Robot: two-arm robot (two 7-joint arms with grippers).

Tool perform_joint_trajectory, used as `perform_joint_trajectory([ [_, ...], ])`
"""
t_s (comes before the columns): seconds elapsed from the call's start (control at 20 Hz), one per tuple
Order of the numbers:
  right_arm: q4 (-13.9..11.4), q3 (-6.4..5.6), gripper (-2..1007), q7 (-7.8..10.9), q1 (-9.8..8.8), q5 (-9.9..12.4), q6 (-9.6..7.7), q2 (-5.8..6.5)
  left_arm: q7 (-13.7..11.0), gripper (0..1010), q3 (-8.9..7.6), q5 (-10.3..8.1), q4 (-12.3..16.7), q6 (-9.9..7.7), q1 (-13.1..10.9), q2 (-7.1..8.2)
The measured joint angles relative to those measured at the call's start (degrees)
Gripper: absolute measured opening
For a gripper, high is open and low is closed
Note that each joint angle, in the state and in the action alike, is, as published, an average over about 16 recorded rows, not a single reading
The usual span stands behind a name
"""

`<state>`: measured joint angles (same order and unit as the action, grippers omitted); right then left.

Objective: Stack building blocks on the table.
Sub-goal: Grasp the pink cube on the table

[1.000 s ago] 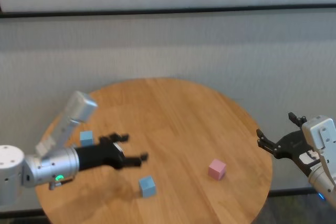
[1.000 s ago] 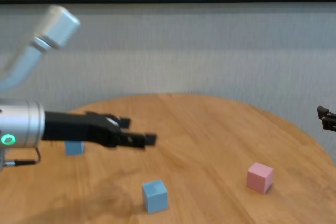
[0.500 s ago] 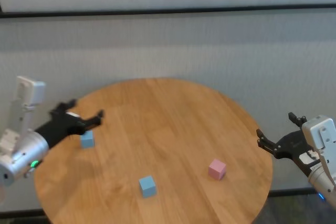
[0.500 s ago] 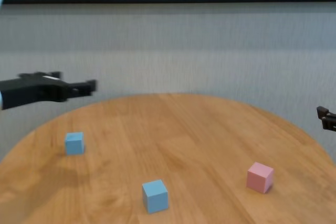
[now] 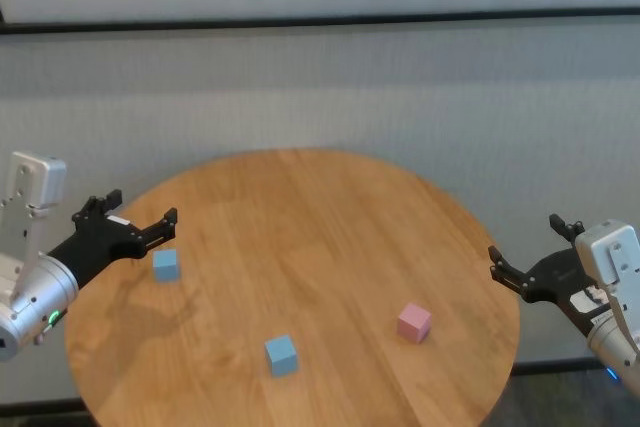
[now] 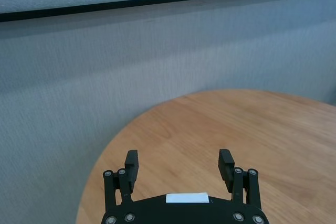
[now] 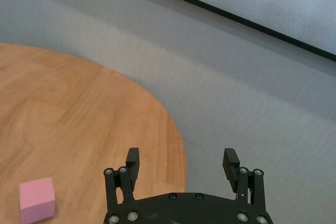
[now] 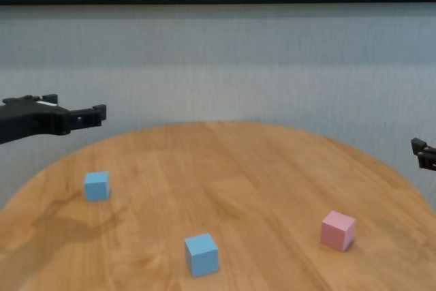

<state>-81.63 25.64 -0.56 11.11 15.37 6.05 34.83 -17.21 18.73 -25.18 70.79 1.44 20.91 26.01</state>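
Three building blocks lie apart on the round wooden table (image 5: pixel 300 207). One light blue block (image 5: pixel 166 264) (image 8: pixel 97 185) sits near the left edge. The other light blue block (image 5: pixel 281 355) (image 8: pixel 201 254) sits near the front middle. The pink block (image 5: pixel 413 322) (image 8: pixel 338 230) (image 7: pixel 37 203) sits at the right. My left gripper (image 5: pixel 140 217) (image 6: pixel 179 163) is open and empty, raised above the table's left edge, beside the left blue block. My right gripper (image 5: pixel 525 252) (image 7: pixel 182 162) is open and empty, off the table's right edge.
A grey wall (image 5: pixel 320 87) with a dark horizontal strip stands behind the table. The table edge curves close to both grippers.
My left arm has pulled back from over the table's front left to above its left edge. The blocks and the right arm have not moved.
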Motion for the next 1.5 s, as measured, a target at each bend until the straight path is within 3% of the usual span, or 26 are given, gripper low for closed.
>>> perform_joint_trajectory([
  [0.2,-1.74,-0.52,1001,2.05,-0.61,2.2,-2.78,0.29,-0.32,1000,0.25,0.04,-0.05,-0.07,0.13,0.0],
  [0.45,-3.97,-0.85,1001,5.91,-1.12,5.56,-8.27,0.5,-0.63,1000,0.62,0.01,-0.13,-0.21,0.36,-0.02],
  [0.7,-5.43,-0.17,1001,10.19,-1.16,7.53,-13.7,0.72,-0.82,1000,0.85,-0.03,-0.19,-0.3,0.51,-0.04],
  [0.85,-5.19,0.76,1001,12.16,-0.58,7.35,-15.75,0.5,-0.9,999,0.95,-0.05,-0.22,-0.34,0.57,-0.05],
  [1.2,-2.87,3.27,1001,15.18,1.14,4.44,-16.69,-0.42,-0.99,999,1.06,-0.08,-0.25,-0.39,0.63,-0.06],
  [1.5,-0.63,4.11,1001,16.73,2.51,2.84,-16.58,-1.96,-1.04,1000,1.1,-0.09,-0.28,-0.42,0.65,-0.06],
])
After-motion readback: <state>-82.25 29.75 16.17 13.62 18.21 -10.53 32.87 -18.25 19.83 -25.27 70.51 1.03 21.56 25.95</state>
